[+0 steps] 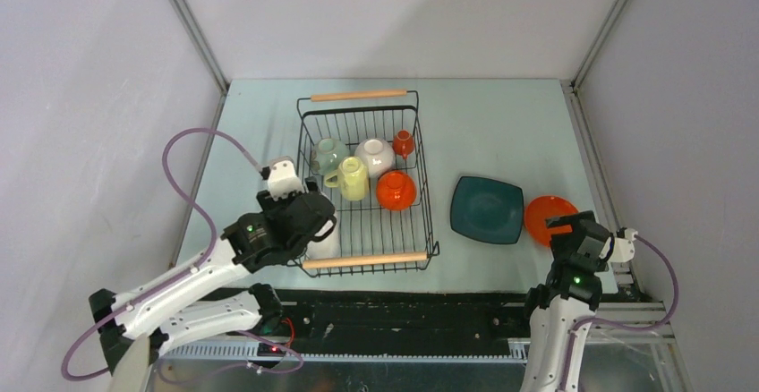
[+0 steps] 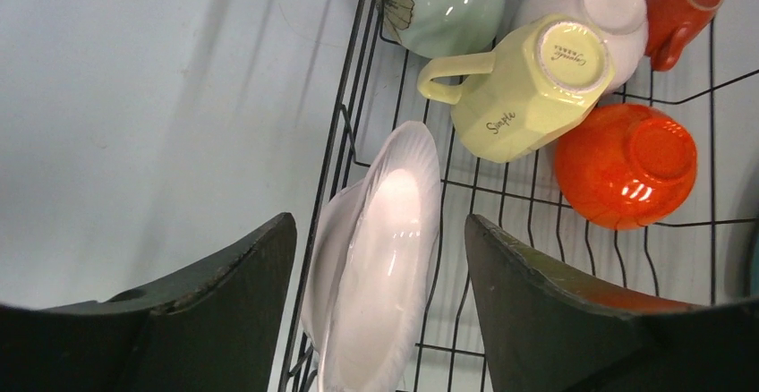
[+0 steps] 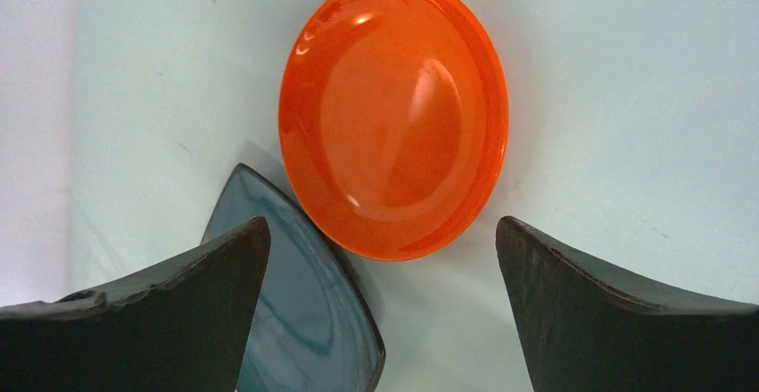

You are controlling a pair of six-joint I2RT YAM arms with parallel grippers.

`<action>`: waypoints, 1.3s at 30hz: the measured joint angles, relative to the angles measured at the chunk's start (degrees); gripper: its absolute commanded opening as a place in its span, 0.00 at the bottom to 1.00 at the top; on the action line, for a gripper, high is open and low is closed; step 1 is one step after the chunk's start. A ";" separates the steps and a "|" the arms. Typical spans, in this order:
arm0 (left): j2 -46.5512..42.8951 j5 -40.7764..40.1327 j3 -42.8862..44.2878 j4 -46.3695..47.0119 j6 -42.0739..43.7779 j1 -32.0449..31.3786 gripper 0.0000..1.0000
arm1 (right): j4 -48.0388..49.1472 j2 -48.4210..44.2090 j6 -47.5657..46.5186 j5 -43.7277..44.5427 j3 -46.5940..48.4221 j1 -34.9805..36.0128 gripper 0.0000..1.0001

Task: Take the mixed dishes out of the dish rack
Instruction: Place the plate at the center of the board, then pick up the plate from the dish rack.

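Note:
The black wire dish rack (image 1: 428,204) stands mid-table. It holds a pale green bowl (image 1: 327,154), a white bowl (image 1: 375,155), a small orange cup (image 1: 404,144), a pale yellow mug (image 1: 352,178) and an orange bowl (image 1: 396,190), all upside down or tipped. A white bowl (image 2: 380,249) stands on edge against the rack's left wall. My left gripper (image 2: 380,240) is open with this bowl between its fingers, not touching. A dark teal square plate (image 1: 486,209) and an orange plate (image 1: 544,216) lie on the table right of the rack. My right gripper (image 3: 383,240) is open and empty just above them.
The rack's wooden handles (image 1: 359,95) run along its far and near ends. Grey walls close in the table on the left, back and right. Bare table (image 1: 242,155) lies left of the rack and behind the plates.

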 measured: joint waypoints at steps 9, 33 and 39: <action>5.86 1.16 1.22 -1.77 -0.57 0.00 0.58 | -1.18 -2.49 -0.02 -0.24 -0.02 0.22 1.00; 11.26 5.88 3.98 -0.85 3.02 0.02 0.37 | -1.07 -1.75 -0.48 -2.16 -0.66 0.33 0.99; 17.79 3.58 7.63 -4.96 1.60 0.07 0.22 | -1.05 -1.70 -0.55 -2.45 -0.66 0.33 1.00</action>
